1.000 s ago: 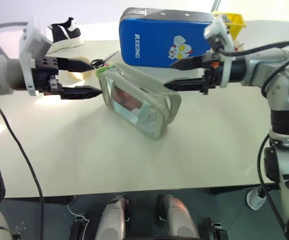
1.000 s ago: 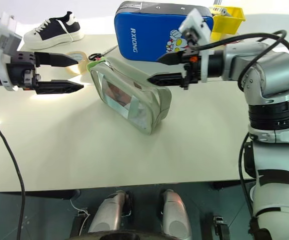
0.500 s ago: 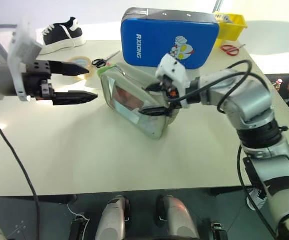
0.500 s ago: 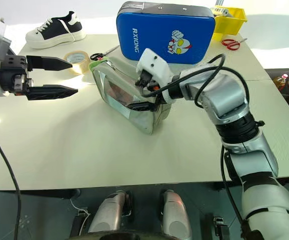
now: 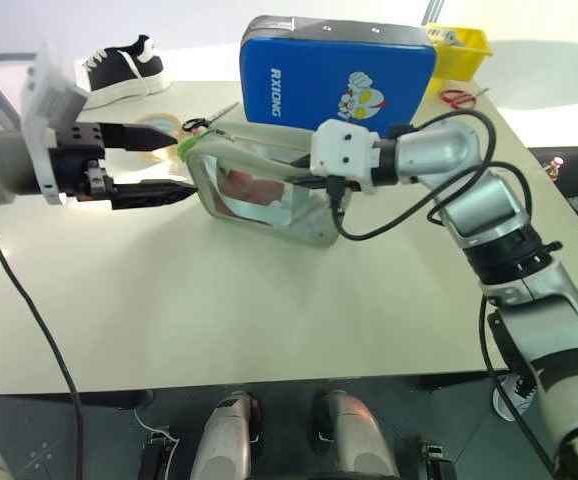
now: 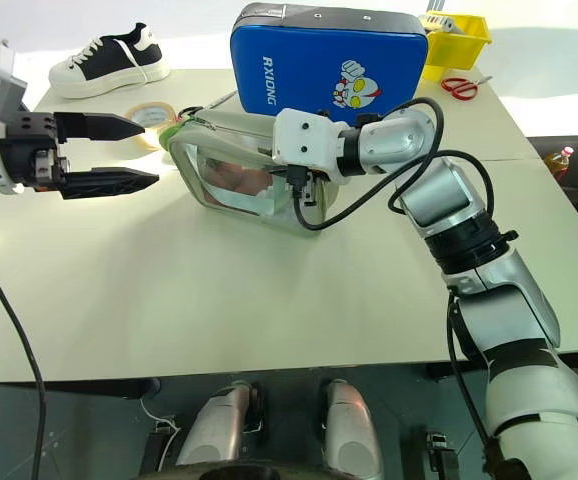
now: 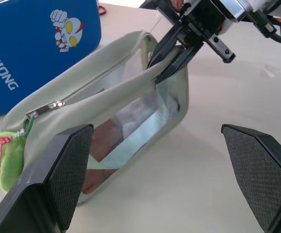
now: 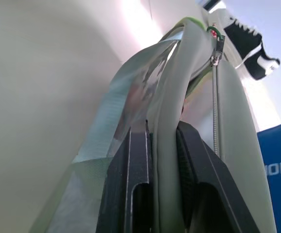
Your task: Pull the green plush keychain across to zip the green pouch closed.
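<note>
Now right end effector (image 7: 167, 60) pinches green pouch (image 7: 131, 63) rim; left end effector (image 6: 151, 152) spread, level.

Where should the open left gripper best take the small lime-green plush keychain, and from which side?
Likely the fuzzy body of the small lime-green plush keychain, below its metal zipper pull. It hangs free off the soft green-edged pouch at the end nearest the left gripper, so come straight from that side.

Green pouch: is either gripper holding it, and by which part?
Yes. The right gripper is shut on the green pouch, pinching its top fabric edge at the end away from the green plush keychain. The left gripper is open, holding nothing.
</note>
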Controlling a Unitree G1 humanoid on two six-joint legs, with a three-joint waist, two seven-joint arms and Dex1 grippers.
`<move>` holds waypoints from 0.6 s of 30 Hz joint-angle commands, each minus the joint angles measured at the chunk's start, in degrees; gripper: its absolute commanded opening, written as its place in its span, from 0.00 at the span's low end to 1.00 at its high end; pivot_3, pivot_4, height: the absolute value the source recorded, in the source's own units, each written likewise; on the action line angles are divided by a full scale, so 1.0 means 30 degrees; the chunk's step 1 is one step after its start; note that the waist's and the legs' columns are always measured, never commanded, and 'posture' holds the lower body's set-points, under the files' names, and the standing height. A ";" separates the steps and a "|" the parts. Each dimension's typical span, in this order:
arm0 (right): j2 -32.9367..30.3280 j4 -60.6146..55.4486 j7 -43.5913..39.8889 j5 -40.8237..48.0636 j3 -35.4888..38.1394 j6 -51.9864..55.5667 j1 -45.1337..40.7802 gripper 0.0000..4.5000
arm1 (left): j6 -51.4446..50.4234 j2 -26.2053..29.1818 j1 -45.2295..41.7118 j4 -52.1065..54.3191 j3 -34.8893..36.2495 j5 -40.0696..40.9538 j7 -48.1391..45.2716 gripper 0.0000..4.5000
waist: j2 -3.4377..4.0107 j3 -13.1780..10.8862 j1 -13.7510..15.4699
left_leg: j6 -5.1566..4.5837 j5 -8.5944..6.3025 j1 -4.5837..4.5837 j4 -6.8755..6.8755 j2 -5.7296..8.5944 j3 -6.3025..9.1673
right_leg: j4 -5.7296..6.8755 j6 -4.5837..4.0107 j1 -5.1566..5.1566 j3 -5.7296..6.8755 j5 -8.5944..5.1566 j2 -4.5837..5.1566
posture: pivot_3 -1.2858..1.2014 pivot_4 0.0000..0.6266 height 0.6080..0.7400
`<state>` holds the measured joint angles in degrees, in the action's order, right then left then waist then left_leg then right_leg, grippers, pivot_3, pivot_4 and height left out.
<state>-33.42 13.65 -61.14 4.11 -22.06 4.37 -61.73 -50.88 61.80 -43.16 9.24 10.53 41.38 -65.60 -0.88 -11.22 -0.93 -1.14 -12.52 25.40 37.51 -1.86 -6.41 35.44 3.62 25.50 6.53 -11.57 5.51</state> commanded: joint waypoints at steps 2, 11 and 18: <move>0.0785 0.1786 -0.1199 0.0426 0.1020 -0.1634 -0.0759 0.14 | 0.0217 0.0326 -0.0171 0.0304 0.0759 0.0214 0.0136 1.00 | -0.0001 0.0001 -0.0001 | 0.0009 0.0007 0.0000 0.0003 -0.0001 0.0000 | 0.0007 0.0000 -0.0005 0.0000 0.0001 -0.0002 | 0.52 0.24 1.00; 0.1048 0.6352 -0.0711 -0.1625 0.1218 -0.3863 -0.0796 0.14 | 0.0090 0.0377 -0.0081 0.0645 0.0662 0.0401 0.0345 1.00 | 0.0000 0.0000 -0.0029 | -0.0014 -0.0008 -0.0023 0.0029 -0.0009 0.0009 | 0.0045 -0.0002 -0.0022 -0.0002 0.0001 -0.0009 | 0.52 0.24 1.00; 0.0967 0.4319 -0.1679 -0.0377 0.2403 0.0804 -0.0442 0.68 | 0.0132 0.0399 -0.0230 0.0537 0.0559 0.0331 0.0385 1.00 | 0.0001 0.0000 0.0083 | -0.0048 -0.0030 -0.0013 0.0141 -0.0012 0.0025 | 0.0144 -0.0010 -0.0025 -0.0007 -0.0004 0.0003 | 0.52 0.24 1.00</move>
<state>-29.87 29.85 -65.77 1.54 -16.86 4.60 -62.98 -50.95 62.00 -43.07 10.17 10.53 42.01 -64.56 -0.87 -11.22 -0.68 -1.30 -12.62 25.37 37.97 -1.90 -6.33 35.91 3.59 25.43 6.51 -11.59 5.53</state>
